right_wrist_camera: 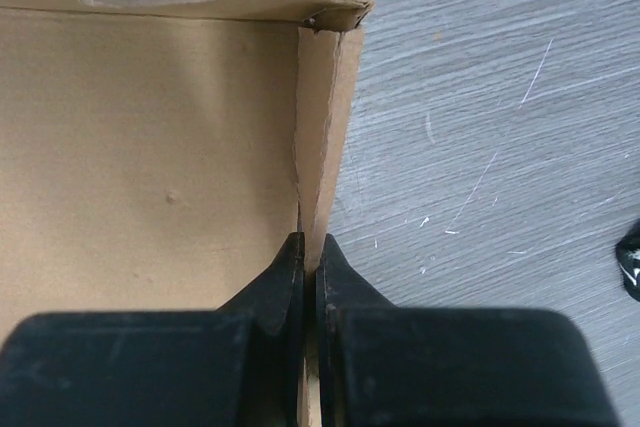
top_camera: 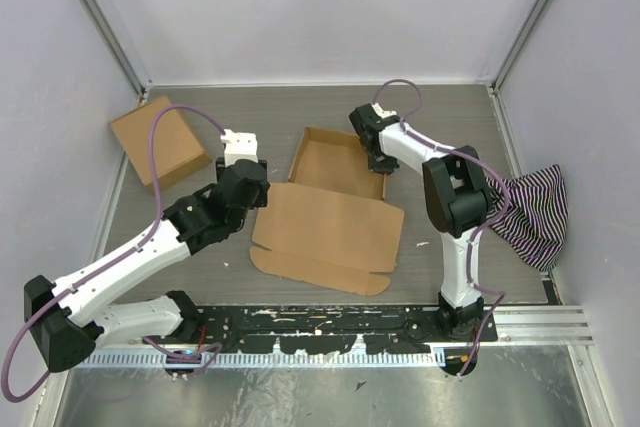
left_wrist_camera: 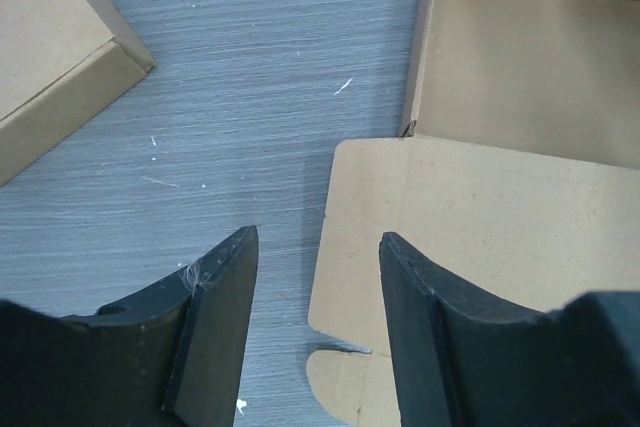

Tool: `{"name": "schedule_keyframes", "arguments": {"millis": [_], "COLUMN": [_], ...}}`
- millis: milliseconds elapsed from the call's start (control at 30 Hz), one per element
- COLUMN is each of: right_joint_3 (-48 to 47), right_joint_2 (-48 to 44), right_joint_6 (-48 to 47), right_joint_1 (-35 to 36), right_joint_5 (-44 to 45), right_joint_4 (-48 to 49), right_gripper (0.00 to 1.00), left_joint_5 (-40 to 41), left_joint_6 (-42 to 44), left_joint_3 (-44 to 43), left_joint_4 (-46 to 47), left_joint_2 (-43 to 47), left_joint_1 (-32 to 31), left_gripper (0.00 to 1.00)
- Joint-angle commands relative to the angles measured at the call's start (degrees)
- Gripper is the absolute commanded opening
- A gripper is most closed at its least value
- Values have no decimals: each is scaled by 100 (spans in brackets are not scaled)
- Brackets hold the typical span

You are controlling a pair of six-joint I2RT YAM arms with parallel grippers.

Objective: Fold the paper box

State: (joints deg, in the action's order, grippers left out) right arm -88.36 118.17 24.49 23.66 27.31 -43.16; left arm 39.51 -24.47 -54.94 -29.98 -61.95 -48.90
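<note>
The right gripper (right_wrist_camera: 309,249) clenches the right wall (right_wrist_camera: 318,127) of the paper box (top_camera: 330,222), likely to hold it upright. The left gripper (left_wrist_camera: 316,247), released, hovers at the flat lid (left_wrist_camera: 450,217)'s left edge, probably to lift it.

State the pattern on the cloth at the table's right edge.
The cloth: dark-and-white stripes; top external view.

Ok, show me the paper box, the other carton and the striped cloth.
paper box (top_camera: 330,227): top view, flat lid panel.
carton (top_camera: 175,147): top view, its top face.
striped cloth (top_camera: 535,212): top view, middle of fabric.
</note>
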Motion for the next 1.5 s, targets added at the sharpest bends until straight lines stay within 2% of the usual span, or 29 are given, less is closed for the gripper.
{"name": "schedule_keyframes", "arguments": {"millis": [0, 133, 167, 233, 267, 367, 467, 567, 767, 900, 1133, 1467], "right_joint_3": [-101, -77, -53, 57, 113, 93, -285, -738, -1346, -1351, -1922, -2581], "right_joint_2": [411, 491, 443, 211, 41, -480, -910, -1127, -807, -531, 141, 983], "right_joint_6": [-233, -175, -136, -34, -31, -116, -362, -896, -2302, -2846, -3153, -3359], "right_joint_1": [-17, -17, -19, -19, -17, -38, -86, -90, -89, -87, -76, -80], "right_joint_5": [197, -26, -54, -37, -52, 52, 38, -355, -2271, -3231, -3356, -3294], "right_joint_4": [-79, 12, 14, 57, 102, 104, 58, 160, 733, 1311, 1580, 1491], "right_gripper": [1, 2, 7, 28, 34, 44, 47, 47, 49, 55, 64, 65], "left_joint_5": [-46, -59, -58, -45, -26, 6, 22, 30, 54, 90, 106, 110], "left_joint_6": [-1, -47, -49, -62, -66, -67, -67, -80, -63, -56, -91, -124], "left_joint_3": [55, 51, 45, 38, 32, 26, 5, -13, 9, -8, 173, 224], "left_joint_4": [155, 78, 53, 9, -14, -59, -75, -88, -91, -208, -213, -253], "left_joint_2": [23, 35, 49, 75, 92, 145, 182, 216, 219, 218, 501, 438], "left_joint_1": [21, 13, 16, 13, 19, 16, 15, 19, 21, 17, 19, 20], "left_gripper": [58, 58, 57, 57, 57, 57, 58, 58, 58, 58, 58, 58]}}
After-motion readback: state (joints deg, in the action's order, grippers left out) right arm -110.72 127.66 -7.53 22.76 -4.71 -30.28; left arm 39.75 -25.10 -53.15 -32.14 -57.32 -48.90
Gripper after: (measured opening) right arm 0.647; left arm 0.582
